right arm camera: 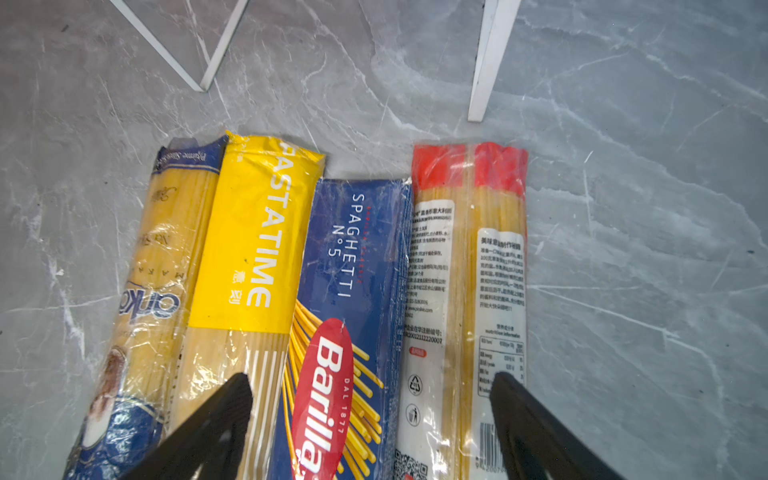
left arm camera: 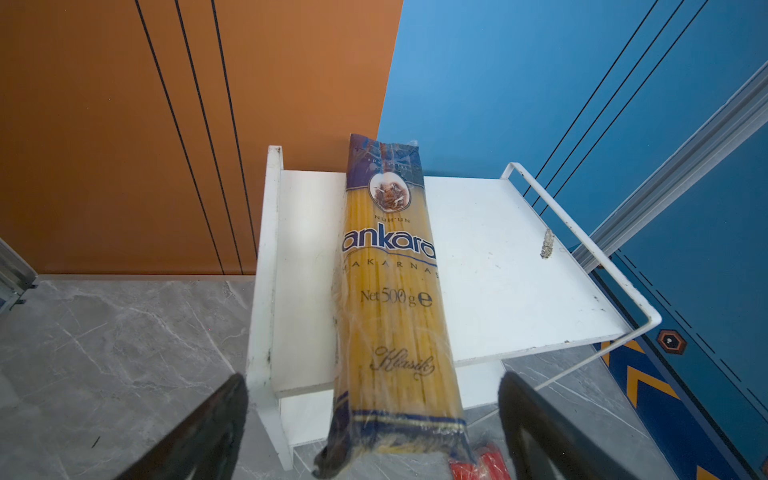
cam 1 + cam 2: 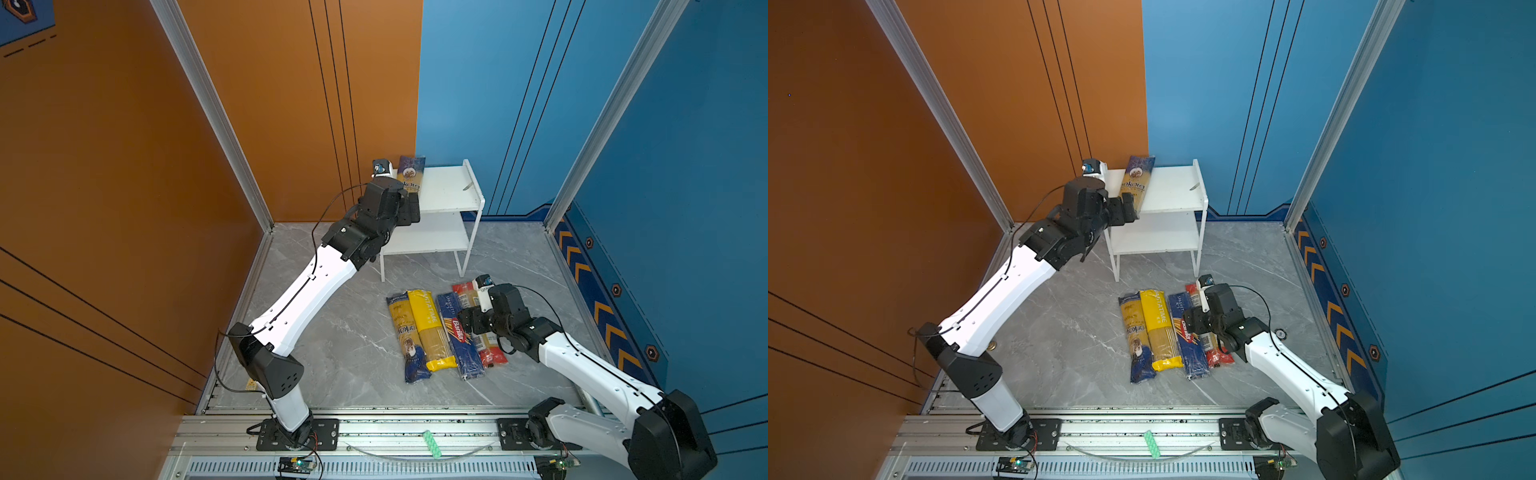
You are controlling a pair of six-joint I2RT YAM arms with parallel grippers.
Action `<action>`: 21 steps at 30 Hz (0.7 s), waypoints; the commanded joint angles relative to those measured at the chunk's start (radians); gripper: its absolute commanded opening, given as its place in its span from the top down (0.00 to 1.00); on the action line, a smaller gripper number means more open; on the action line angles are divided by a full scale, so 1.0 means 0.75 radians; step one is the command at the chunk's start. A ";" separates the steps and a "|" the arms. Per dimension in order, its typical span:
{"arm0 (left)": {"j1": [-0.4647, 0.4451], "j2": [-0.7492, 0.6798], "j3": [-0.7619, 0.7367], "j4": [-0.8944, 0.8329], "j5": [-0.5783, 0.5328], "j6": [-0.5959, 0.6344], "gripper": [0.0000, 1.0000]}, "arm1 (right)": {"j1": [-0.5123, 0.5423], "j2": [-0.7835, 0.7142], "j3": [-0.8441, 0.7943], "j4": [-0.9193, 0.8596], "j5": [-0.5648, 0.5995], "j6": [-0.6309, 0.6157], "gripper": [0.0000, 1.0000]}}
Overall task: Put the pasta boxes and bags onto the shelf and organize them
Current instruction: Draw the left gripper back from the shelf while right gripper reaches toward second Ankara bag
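Observation:
A navy-and-yellow "ankara" pack (image 2: pixel 390 291) lies lengthwise on the left part of the white shelf's (image 2: pixel 498 270) top board (image 3: pixel 446 191), its near end overhanging the front edge. My left gripper (image 2: pixel 372 376) is open at that end, jaws wide on either side and clear of the pack (image 3: pixel 409 176). On the grey floor in front of the shelf lie, side by side, a second ankara pack (image 1: pixel 162 291), a bright yellow pack (image 1: pixel 257 249), a dark blue Barilla pack (image 1: pixel 353 291) and a clear pack with red ends (image 1: pixel 469 270). My right gripper (image 1: pixel 370 376) hovers open over the last two.
The shelf's lower board (image 3: pixel 428 237) is bare. A small grey scrap (image 2: pixel 547 244) sits near the top board's right side rail. Orange and blue walls stand close behind the shelf. A green strip (image 3: pixel 431 444) lies on the front rail between the arm bases.

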 commanded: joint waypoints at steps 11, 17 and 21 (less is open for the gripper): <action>0.026 -0.405 -0.453 0.152 -0.078 0.013 0.02 | 0.090 -0.006 0.094 -0.077 -0.087 0.044 0.09; 0.050 -0.586 -0.724 0.200 -0.080 -0.045 0.02 | 0.213 0.049 0.080 -0.056 -0.048 0.090 0.08; 0.065 -0.659 -0.861 0.194 -0.073 -0.096 0.02 | 0.309 0.089 0.080 -0.042 -0.023 0.100 0.08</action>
